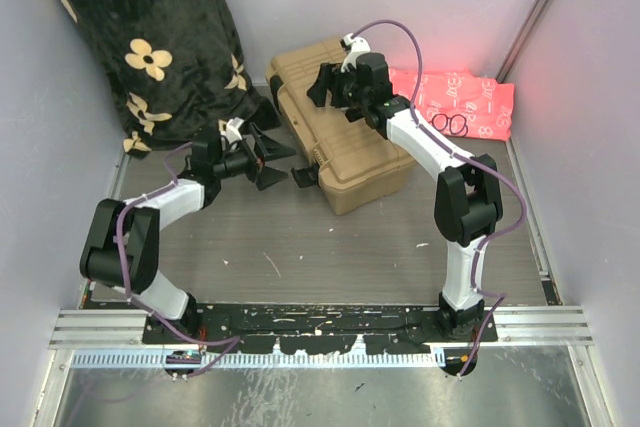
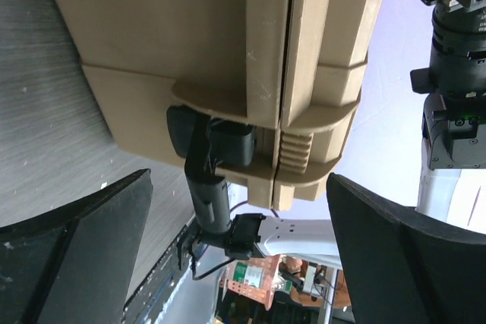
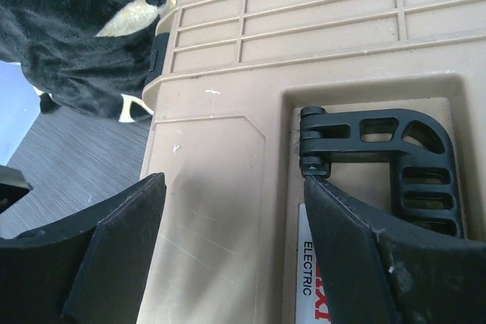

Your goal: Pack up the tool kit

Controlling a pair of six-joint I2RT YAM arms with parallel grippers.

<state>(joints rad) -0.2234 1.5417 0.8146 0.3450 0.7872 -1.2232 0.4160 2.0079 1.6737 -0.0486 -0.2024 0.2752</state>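
The tan toolbox (image 1: pixel 350 142) sits shut, far and middle on the table. The left gripper (image 1: pixel 278 159) is spread wide and empty beside the black latch (image 2: pixel 211 146). The right gripper (image 3: pixel 234 187) hangs spread over the lid. I think latching is the step; next, press that latch flat.

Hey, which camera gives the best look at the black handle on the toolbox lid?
Right wrist view: the black handle lies folded in its lid recess, close up. From the top camera the right gripper hides it. The left wrist view shows only the toolbox on its latch side, no handle.
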